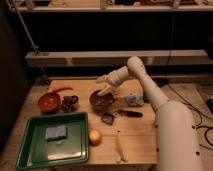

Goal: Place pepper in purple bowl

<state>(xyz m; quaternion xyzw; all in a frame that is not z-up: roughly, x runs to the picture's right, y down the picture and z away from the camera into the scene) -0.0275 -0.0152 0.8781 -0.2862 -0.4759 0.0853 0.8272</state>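
Observation:
The pepper is a slim red-orange chili lying on the wooden table at the back left, just behind the orange-red bowl. Near the table's middle stands the purple bowl, dark and glossy. My gripper hangs over the bowl's far rim at the end of the white arm, which reaches in from the right. Its two pale fingers stand apart, open, with nothing between them. The pepper lies a bowl's width to the gripper's left, apart from it.
A dark bunch of what look like grapes sits between the two bowls. A green tray holding a blue sponge fills the front left. A round orange fruit, a banana, a black-handled tool and a pale packet lie around the purple bowl.

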